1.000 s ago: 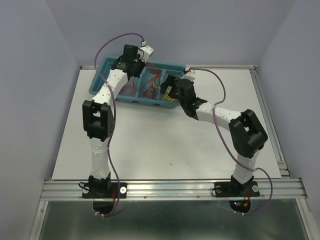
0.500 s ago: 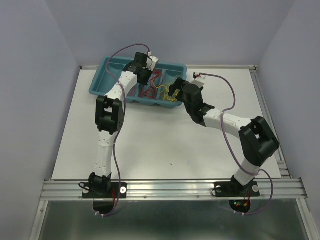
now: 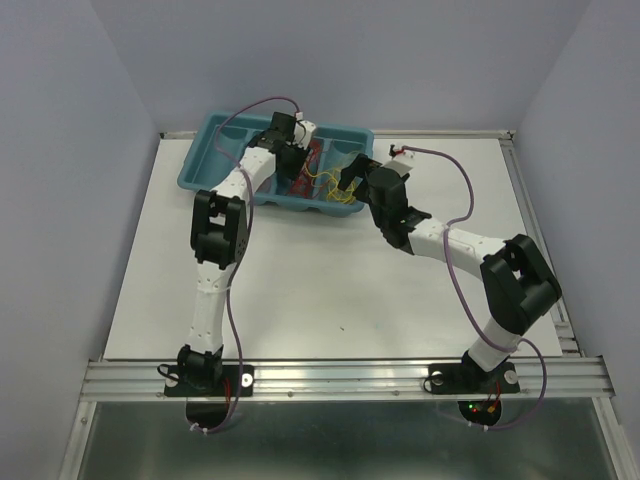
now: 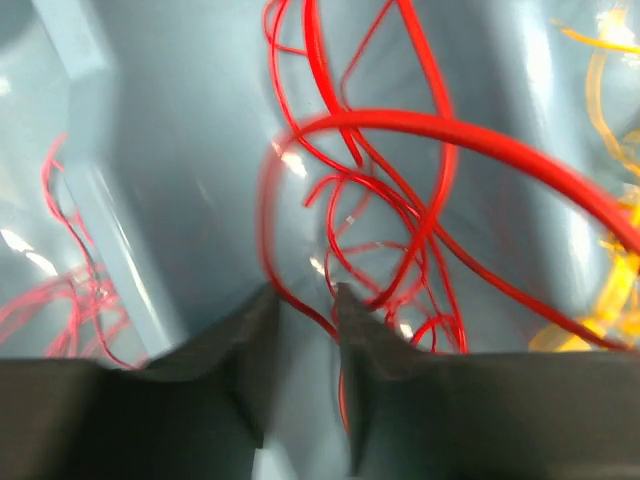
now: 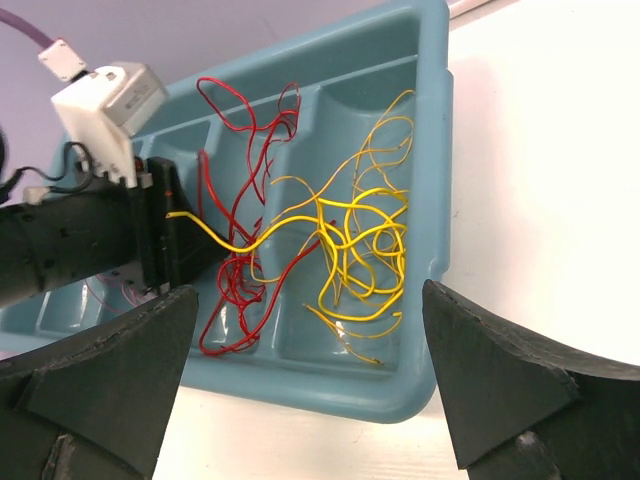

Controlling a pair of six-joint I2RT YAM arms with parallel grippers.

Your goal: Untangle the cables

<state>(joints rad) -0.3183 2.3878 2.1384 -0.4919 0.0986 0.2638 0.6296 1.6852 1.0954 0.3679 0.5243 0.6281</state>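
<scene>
The cables lie in a teal divided tray (image 3: 215, 135). A red tangle (image 5: 235, 270) fills the middle compartment and a yellow tangle (image 5: 360, 240) the one to its right; one yellow strand and one red strand cross the divider into each other's pile. My left gripper (image 3: 293, 165) is down in the middle compartment. Its jaws (image 4: 305, 300) stand a narrow gap apart, with a red cable (image 4: 400, 130) running between them. My right gripper (image 5: 310, 295) is wide open and empty, just in front of the tray's near right corner, facing the yellow cables (image 3: 335, 185).
More thin red wires (image 4: 70, 300) lie in the compartment left of a tray divider (image 4: 110, 230). The tray stands at the table's far edge near the back wall. White tabletop (image 3: 330, 280) stretches in front of it. The left wrist body (image 5: 100, 100) hangs over the tray.
My left gripper has come down into the tray's middle compartment over the red tangle. My right arm has barely moved, its gripper staying at the tray's near right.
</scene>
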